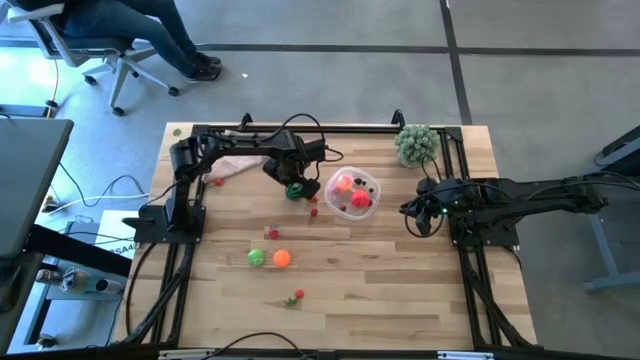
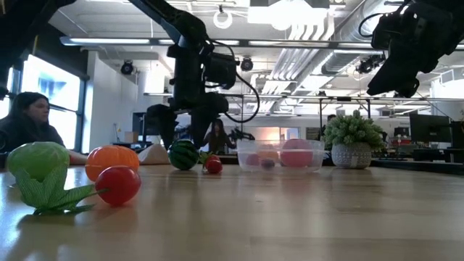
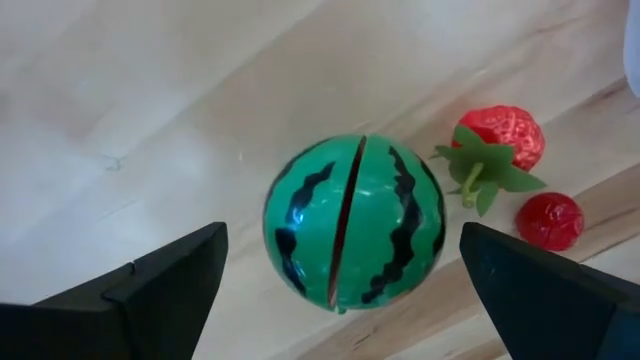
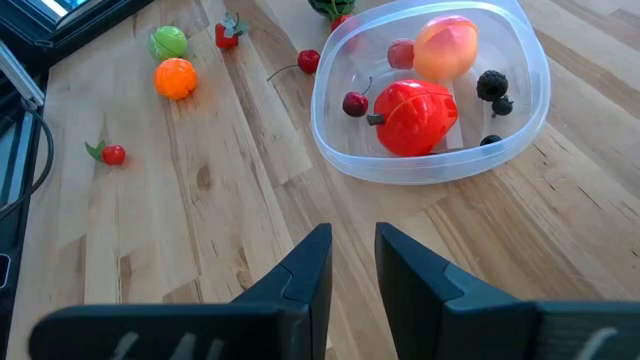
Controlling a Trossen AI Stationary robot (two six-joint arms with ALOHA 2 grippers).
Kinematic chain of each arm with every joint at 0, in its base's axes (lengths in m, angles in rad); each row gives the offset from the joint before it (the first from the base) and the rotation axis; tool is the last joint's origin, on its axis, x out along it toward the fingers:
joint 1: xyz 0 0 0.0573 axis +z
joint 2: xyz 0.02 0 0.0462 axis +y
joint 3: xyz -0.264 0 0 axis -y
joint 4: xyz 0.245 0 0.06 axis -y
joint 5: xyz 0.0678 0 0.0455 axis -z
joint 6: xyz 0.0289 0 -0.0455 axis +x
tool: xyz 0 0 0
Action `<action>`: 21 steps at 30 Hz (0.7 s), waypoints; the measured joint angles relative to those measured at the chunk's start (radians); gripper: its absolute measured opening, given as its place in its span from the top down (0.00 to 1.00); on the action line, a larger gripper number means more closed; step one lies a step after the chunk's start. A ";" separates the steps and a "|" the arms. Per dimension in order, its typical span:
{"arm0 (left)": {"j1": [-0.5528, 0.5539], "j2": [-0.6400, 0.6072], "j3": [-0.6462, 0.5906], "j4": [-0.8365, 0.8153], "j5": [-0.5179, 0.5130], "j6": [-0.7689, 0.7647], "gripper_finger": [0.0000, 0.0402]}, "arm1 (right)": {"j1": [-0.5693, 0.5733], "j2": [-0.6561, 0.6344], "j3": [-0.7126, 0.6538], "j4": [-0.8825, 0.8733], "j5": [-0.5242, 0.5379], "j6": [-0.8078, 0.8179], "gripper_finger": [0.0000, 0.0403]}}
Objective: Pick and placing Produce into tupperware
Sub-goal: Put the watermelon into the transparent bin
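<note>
The produce lies scattered on the wooden table. A striped green ball point(image 3: 352, 225) rests on the tabletop just left of the tupperware point(image 1: 352, 193), a clear tub holding a red piece point(image 4: 412, 115), a peach-coloured ball and dark berries. My left gripper point(image 1: 291, 176) points straight down over the striped ball, open, with its fingers point(image 3: 170, 285) standing wide on either side and not touching it. My right gripper point(image 4: 352, 262) hovers right of the tub, its fingers a narrow gap apart with nothing between them.
A strawberry point(image 3: 500, 140) and a cherry point(image 3: 550, 220) lie right beside the striped ball. A green ball point(image 1: 257, 257), an orange ball point(image 1: 281, 258) and small red pieces lie nearer the front. A beige cloth point(image 1: 240, 165) lies at the far left and a potted plant point(image 1: 417, 145) at the far right.
</note>
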 joint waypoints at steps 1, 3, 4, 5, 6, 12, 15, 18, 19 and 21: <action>0.000 0.000 0.000 0.001 -0.003 0.002 0.03 | 0.000 0.000 0.000 0.000 0.000 0.000 0.82; 0.000 0.000 0.000 0.001 -0.014 0.008 0.03 | 0.000 0.000 0.000 0.000 0.000 0.000 0.82; 0.000 0.001 0.000 0.001 -0.020 0.009 0.03 | 0.000 0.000 0.000 0.000 0.000 0.000 0.82; 0.000 0.007 0.001 0.004 -0.020 0.009 0.03 | 0.000 0.000 0.000 0.000 0.000 0.000 0.82; 0.000 0.015 0.001 0.008 -0.018 0.010 0.03 | 0.000 0.000 0.000 0.000 0.000 0.000 0.82; -0.001 0.050 0.000 0.020 0.027 0.011 0.03 | 0.000 0.000 0.000 0.000 0.000 0.000 0.82; -0.001 0.050 0.000 0.028 0.028 0.011 0.03 | 0.000 0.000 0.000 0.000 0.000 0.000 0.82; -0.001 0.050 0.000 0.028 0.025 0.014 0.03 | 0.000 0.000 0.000 0.000 0.000 0.000 0.82; -0.001 0.050 0.000 0.029 0.021 0.015 0.03 | 0.000 0.000 0.000 0.000 0.000 0.000 0.82; -0.001 0.050 0.000 0.028 0.020 0.015 0.03 | 0.000 0.000 0.000 0.000 0.000 0.000 0.82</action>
